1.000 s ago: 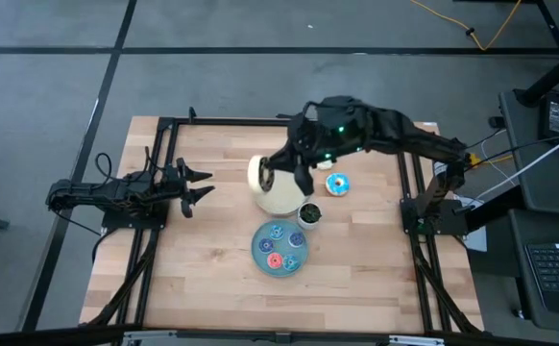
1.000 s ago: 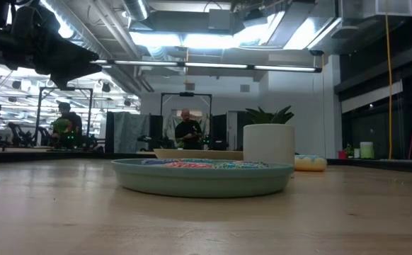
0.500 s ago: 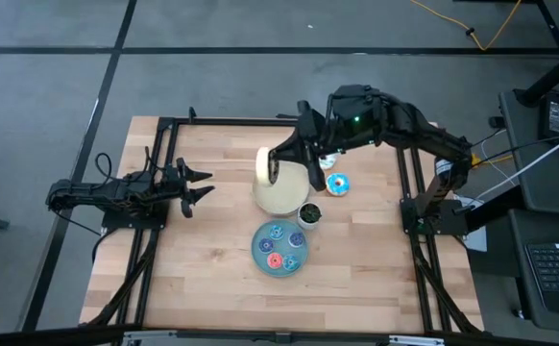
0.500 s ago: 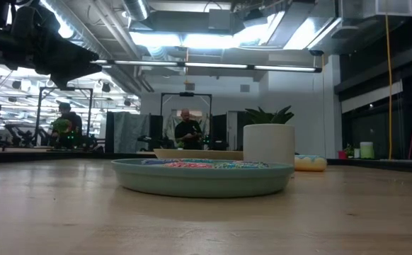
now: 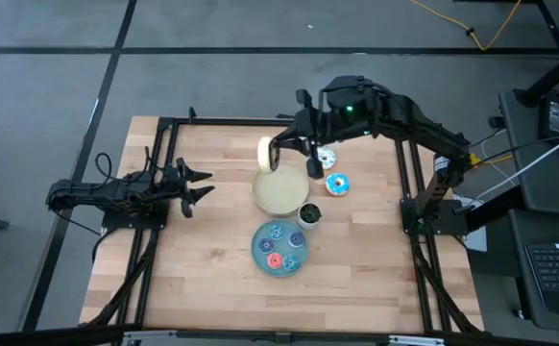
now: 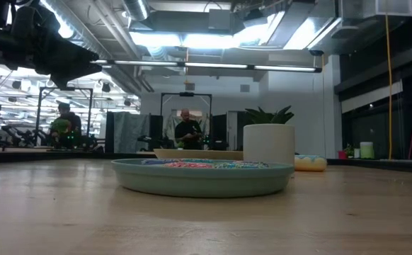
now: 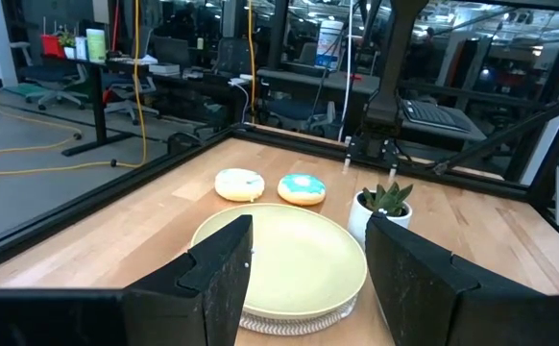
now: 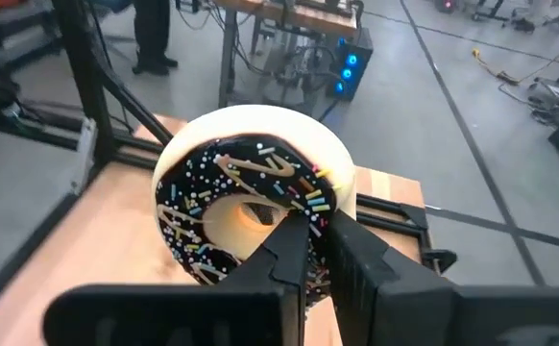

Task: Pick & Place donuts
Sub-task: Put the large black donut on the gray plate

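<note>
My right gripper is shut on the dark brown donut, a cream ring with chocolate icing and sprinkles. It hangs over the far left rim of the cream plate. The white-iced donut and the light-blue-iced donut lie flat on the table to the right of that plate. Several tiny donuts lie in the blue plate. My left gripper waits open near the table's left edge, pointing at the cream plate. My right gripper pinches the dark brown donut's ring at the part nearest the wrist, between two fingers that stand almost together. The fingers come slanting down from the table's right. The donut stands on edge, lifted clear, its iced face toward the wrist camera.
A small potted plant stands between the cream plate and the blue plate. In the low view the blue plate fills the middle, with the white pot behind it. Black frame rails run along the table's left and right sides. People stand in the room beyond.
My right gripper has carried the dark brown donut from over the cream plate's left part toward the table's far edge. The donut has turned more on edge as seen from above. The gripper has stayed shut on it.
</note>
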`<control>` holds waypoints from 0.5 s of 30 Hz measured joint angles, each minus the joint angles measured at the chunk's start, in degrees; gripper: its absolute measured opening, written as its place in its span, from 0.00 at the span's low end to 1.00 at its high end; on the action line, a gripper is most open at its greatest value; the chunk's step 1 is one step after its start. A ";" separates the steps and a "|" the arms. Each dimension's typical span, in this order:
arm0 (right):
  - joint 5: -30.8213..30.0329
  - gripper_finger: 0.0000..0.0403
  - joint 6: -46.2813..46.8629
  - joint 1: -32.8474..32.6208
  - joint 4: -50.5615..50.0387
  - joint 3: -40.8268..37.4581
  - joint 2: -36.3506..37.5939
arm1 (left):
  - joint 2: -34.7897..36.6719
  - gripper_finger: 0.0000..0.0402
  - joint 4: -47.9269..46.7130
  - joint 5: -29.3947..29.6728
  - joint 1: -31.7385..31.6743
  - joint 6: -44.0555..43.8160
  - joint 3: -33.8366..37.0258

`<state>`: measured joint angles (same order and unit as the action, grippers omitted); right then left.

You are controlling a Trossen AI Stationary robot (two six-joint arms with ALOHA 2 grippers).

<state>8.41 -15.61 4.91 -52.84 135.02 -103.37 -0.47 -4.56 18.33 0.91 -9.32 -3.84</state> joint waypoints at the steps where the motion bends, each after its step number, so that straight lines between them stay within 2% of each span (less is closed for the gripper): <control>1: 0.01 0.09 -0.73 0.29 0.04 0.00 -0.39 | 0.00 0.49 0.00 0.00 0.01 0.00 0.00; 9: 0.04 0.09 -6.95 2.10 -1.05 -0.02 -5.90 | 0.00 0.49 0.00 0.02 0.02 0.00 0.00; 15: 0.22 0.09 -7.45 3.62 -4.60 -0.07 -10.48 | 0.00 0.49 0.00 0.00 0.00 0.00 0.00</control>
<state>8.64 -23.06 8.52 -57.44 134.95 -113.85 -0.47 -4.56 18.33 0.91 -9.32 -3.84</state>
